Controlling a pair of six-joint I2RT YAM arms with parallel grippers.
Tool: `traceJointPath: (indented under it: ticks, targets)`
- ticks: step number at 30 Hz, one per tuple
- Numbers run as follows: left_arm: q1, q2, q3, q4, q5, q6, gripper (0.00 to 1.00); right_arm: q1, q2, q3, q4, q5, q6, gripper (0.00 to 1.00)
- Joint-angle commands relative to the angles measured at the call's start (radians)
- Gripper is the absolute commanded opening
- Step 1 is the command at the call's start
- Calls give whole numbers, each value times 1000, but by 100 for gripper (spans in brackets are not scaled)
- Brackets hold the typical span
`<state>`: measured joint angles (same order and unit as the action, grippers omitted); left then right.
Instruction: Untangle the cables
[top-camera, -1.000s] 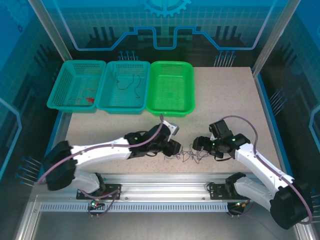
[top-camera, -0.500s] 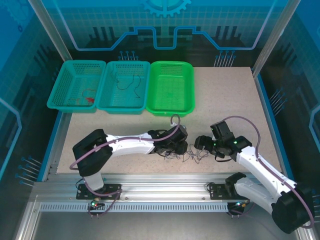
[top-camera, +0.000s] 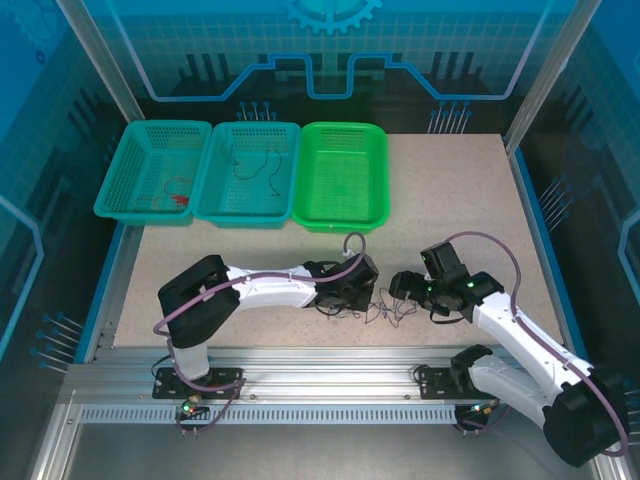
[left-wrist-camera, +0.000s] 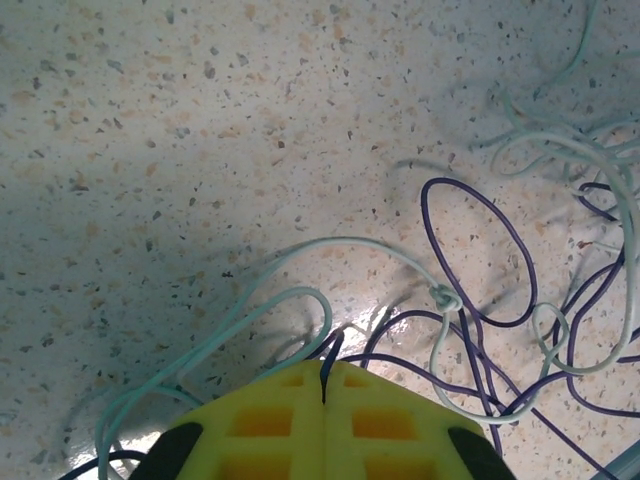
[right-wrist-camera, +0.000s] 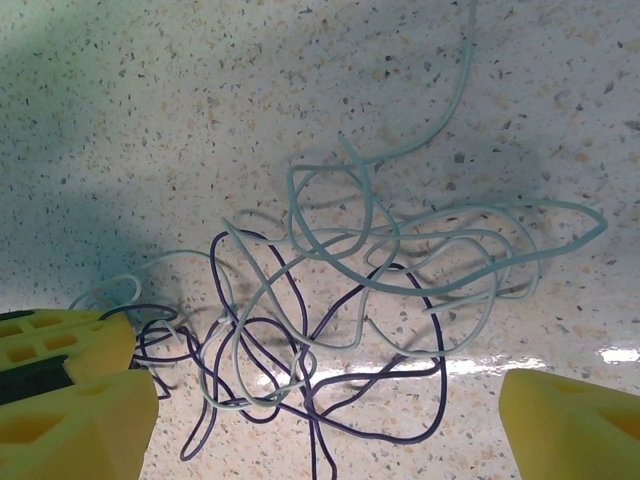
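A tangle of thin cables (top-camera: 385, 312) lies on the speckled table near the front edge, between both grippers. In the left wrist view, whitish cables (left-wrist-camera: 380, 245) and dark purple cables (left-wrist-camera: 520, 240) loop over each other, with a small knot (left-wrist-camera: 443, 296). My left gripper (left-wrist-camera: 325, 385) is shut, and a dark purple cable end is pinched between its yellow fingers. It sits at the tangle's left side (top-camera: 352, 293). My right gripper (right-wrist-camera: 320, 425) stands wide open low over the tangle, at the tangle's right side (top-camera: 405, 288), its fingers on either side of the whitish (right-wrist-camera: 440, 285) and purple (right-wrist-camera: 425, 305) loops.
Three baskets stand in a row at the back left. The left teal basket (top-camera: 140, 215) holds a red wire (top-camera: 178, 196), the middle teal basket (top-camera: 240, 218) holds dark wires (top-camera: 255, 165), and next to it is a bright green basket (top-camera: 340, 226). Another yellow finger (right-wrist-camera: 60, 340) shows at the right wrist view's left edge.
My left arm has lowered its gripper onto the tangle's left edge. The right arm has barely moved.
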<state>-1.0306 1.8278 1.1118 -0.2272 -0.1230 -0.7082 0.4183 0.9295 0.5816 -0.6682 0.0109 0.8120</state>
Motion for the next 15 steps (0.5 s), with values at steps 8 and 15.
traceJointPath:
  ticks: [8, 15]
  targets:
    - [-4, -211, -56, 100, 86, 72, 0, 15, 111, -50, 129, 70, 94, 27]
    - [98, -484, -158, 69, 85, 71, 0, -133, 106, -89, 132, 112, 116, 0]
